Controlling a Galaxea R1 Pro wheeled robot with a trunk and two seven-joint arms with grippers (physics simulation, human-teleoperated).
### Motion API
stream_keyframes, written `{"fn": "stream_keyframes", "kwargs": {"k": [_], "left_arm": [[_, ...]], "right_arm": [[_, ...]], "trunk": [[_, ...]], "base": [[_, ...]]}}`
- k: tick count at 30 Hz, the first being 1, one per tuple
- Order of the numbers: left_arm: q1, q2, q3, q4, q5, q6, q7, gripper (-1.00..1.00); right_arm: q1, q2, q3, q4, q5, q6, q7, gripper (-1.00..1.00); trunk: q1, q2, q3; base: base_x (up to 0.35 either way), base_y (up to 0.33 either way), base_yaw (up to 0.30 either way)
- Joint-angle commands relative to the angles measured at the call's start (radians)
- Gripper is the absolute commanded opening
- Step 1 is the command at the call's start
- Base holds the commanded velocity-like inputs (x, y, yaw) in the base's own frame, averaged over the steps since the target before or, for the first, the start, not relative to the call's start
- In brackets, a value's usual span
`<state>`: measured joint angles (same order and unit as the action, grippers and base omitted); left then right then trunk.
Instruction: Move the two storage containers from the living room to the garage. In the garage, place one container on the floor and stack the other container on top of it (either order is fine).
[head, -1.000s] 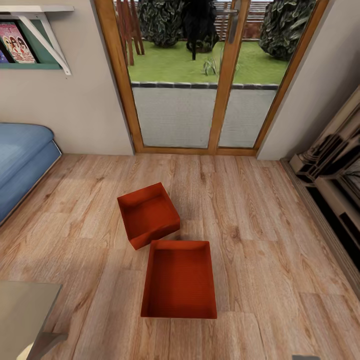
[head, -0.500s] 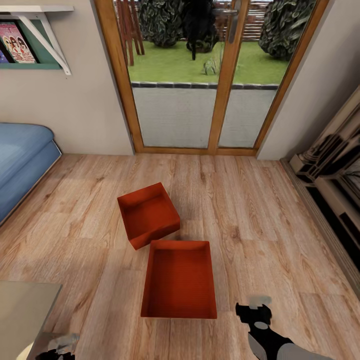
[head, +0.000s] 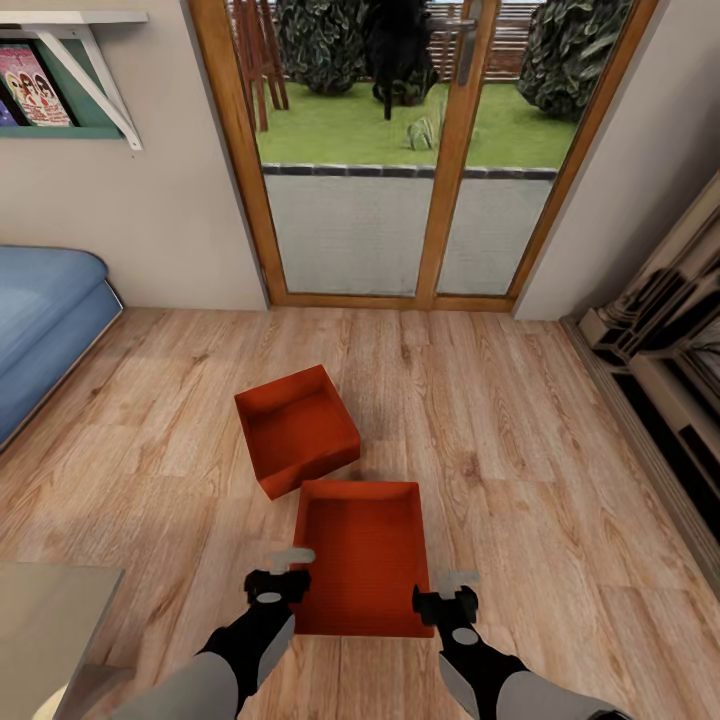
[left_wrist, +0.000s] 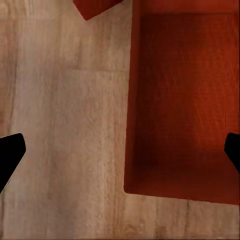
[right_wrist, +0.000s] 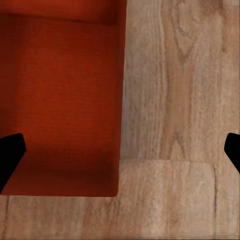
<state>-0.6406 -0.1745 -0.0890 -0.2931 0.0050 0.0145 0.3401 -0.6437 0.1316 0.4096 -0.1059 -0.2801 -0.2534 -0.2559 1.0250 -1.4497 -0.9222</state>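
Observation:
Two red-orange open-top storage containers lie on the living room's light wood floor. The near container (head: 360, 555) is straight ahead, and the far one (head: 297, 428) sits turned at an angle, touching or almost touching its back left corner. My left gripper (head: 280, 572) hovers open above the near container's front left corner, its fingers straddling the left wall (left_wrist: 131, 100). My right gripper (head: 447, 590) hovers open above the front right corner, straddling the right wall (right_wrist: 120, 100). A corner of the far container (left_wrist: 97, 6) shows in the left wrist view. Neither gripper holds anything.
A blue sofa (head: 45, 320) stands at the left and a glass coffee table corner (head: 50, 630) at the near left. A wood-framed glass door (head: 400, 150) is ahead, and low shelving (head: 670, 350) lines the right wall. Open plank floor surrounds the containers.
Both arms have risen into the head view. The left gripper came forward to the near container's front left corner, and the right one shifted left to its front right corner. The containers have not moved.

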Motion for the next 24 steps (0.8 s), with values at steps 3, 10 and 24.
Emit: {"fn": "stream_keyframes", "kwargs": {"k": [3,10,24], "left_arm": [[-0.001,0.0,-0.009,0.019,-0.002,0.002,-0.057,1.0],[-0.001,0.0,-0.009,0.017,-0.004,-0.003,-0.102,1.0],[-0.001,0.0,-0.008,0.03,0.002,-0.011,-0.122,1.0]], "right_arm": [[-0.001,0.0,0.006,0.009,-0.012,-0.003,-0.003,1.0],[0.009,-0.004,0.005,0.017,-0.013,-0.007,-0.002,1.0],[0.011,-0.006,0.004,0.018,-0.013,-0.046,0.014,1.0]], "trunk": [[0.0,0.0,-0.001],[0.0,0.0,-0.001],[0.0,0.0,-0.001]], "base": [[0.0,0.0,0.0],[0.0,0.0,0.0],[0.0,0.0,0.0]]}}
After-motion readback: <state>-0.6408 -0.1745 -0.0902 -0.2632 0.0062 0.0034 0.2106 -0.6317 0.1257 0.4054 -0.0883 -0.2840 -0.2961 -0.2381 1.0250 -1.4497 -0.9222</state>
